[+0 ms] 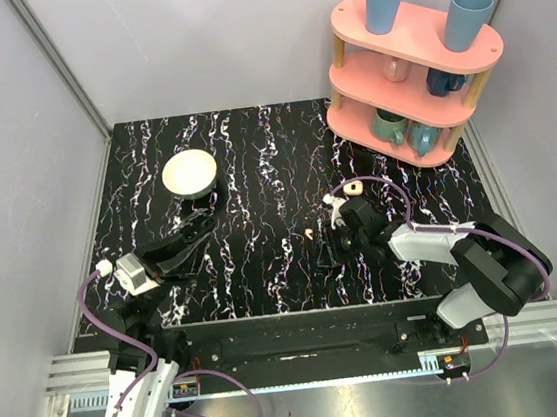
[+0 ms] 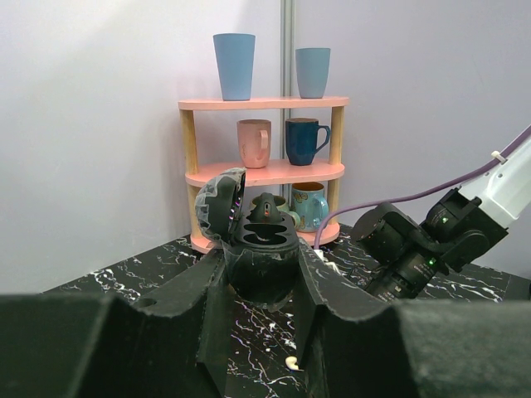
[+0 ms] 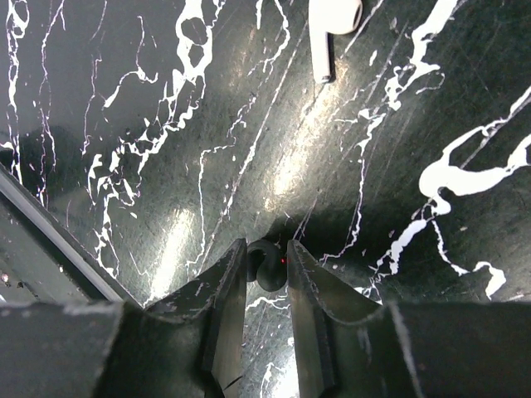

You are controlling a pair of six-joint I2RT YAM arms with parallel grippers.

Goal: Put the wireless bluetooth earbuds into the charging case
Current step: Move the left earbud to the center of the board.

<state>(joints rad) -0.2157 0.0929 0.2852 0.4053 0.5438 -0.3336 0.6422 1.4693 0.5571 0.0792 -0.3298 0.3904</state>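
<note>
My left gripper (image 1: 200,229) (image 2: 261,274) is shut on a black charging case (image 2: 261,253), held above the table with its lid open, one black earbud inside and one empty slot facing up. My right gripper (image 1: 326,250) (image 3: 267,259) is shut on a small black earbud (image 3: 270,265) with a red light, just above the tabletop. A white earbud (image 1: 308,233) (image 3: 332,21) lies on the table just beyond the right fingers; it also shows under the left fingers (image 2: 290,362). A small cream-beige case (image 1: 354,189) and another white piece (image 1: 330,200) lie further back.
A round cream bowl (image 1: 189,173) stands at the back left. A pink shelf (image 1: 409,73) with cups and mugs stands at the back right. The right arm's purple cable (image 1: 387,188) loops over the table near the cream case.
</note>
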